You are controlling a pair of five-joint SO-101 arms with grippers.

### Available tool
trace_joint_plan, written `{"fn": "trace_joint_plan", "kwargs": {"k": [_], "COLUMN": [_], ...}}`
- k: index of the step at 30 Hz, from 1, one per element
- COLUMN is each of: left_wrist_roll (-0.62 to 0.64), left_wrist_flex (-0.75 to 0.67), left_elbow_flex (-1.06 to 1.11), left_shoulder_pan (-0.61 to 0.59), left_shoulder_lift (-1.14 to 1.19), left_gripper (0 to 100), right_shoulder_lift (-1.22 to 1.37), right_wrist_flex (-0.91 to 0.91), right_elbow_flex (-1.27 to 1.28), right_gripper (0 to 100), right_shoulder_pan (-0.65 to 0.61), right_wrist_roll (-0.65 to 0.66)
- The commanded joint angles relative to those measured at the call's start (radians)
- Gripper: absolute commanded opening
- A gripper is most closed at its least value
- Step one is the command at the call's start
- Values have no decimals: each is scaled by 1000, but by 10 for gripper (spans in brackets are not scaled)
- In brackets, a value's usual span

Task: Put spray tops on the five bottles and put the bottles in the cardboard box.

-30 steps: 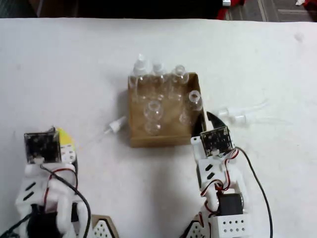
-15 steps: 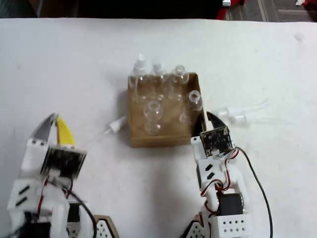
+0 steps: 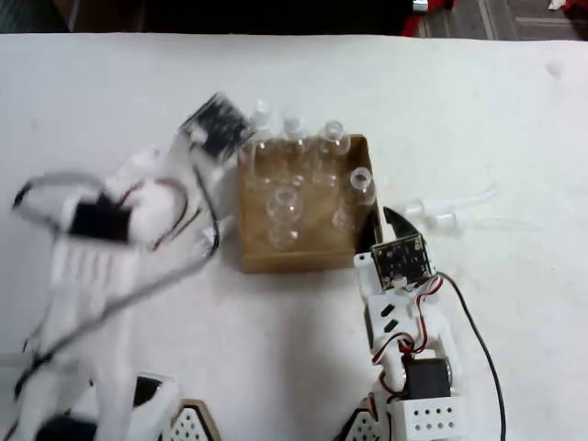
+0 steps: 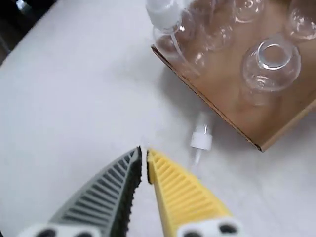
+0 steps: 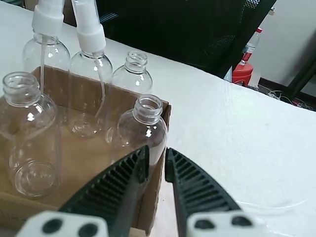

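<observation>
The cardboard box (image 3: 308, 248) sits mid-table and holds five clear bottles. The two at its far left, bottle (image 3: 260, 133) and bottle (image 3: 294, 136), wear white spray tops; the other three, such as the front bottle (image 3: 285, 209), have bare necks. A loose spray top (image 3: 216, 230) lies on the table left of the box, and more spray tops (image 3: 430, 211) lie to its right. My left gripper (image 4: 143, 150) is shut and empty above the table, short of the loose spray top (image 4: 201, 140). My right gripper (image 5: 156, 154) is open, empty, at the box's near right corner beside an uncapped bottle (image 5: 140, 129).
The left arm (image 3: 119, 220) stretches across the table's left side, with its wrist (image 3: 216, 127) close to the box's far left corner. The right arm (image 3: 404, 312) stands at the front right. White tabletop lies open around the box.
The left arm swung up from the front left of the table and out toward the box's left side. The right arm, the box and the bottles have not moved.
</observation>
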Motion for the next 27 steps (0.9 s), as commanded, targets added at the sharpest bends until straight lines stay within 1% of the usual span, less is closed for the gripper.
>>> {"fn": "trace_joint_plan", "kwargs": {"k": [1,3,4,7,9,14,18,22,27], "left_wrist_roll": [-15,-15,-15,-15,-14,3,64,60,61], "left_wrist_flex": [60,61,58,55,55,35,-63,-170,-252], "left_elbow_flex": [-207,-230,-232,-229,-229,-186,-72,48,130], "left_shoulder_pan": [15,15,15,12,5,7,-28,-50,-47], "left_shoulder_lift": [283,344,363,389,395,414,423,418,421], "left_gripper": [21,33,54,153,193,186,188,189,190], "right_shoulder_lift": [-8,-8,-8,-8,-8,-8,-8,-8,-8], "right_wrist_flex": [-5,-5,-5,-5,-5,-7,-7,-7,-7], "right_elbow_flex": [8,8,8,8,8,8,8,8,8], "right_gripper": [49,49,49,49,49,49,49,49,49], "right_shoulder_pan": [-4,-5,-5,-5,-5,-5,-5,-7,-8], "right_wrist_roll": [14,14,14,14,14,14,14,14,14]}}
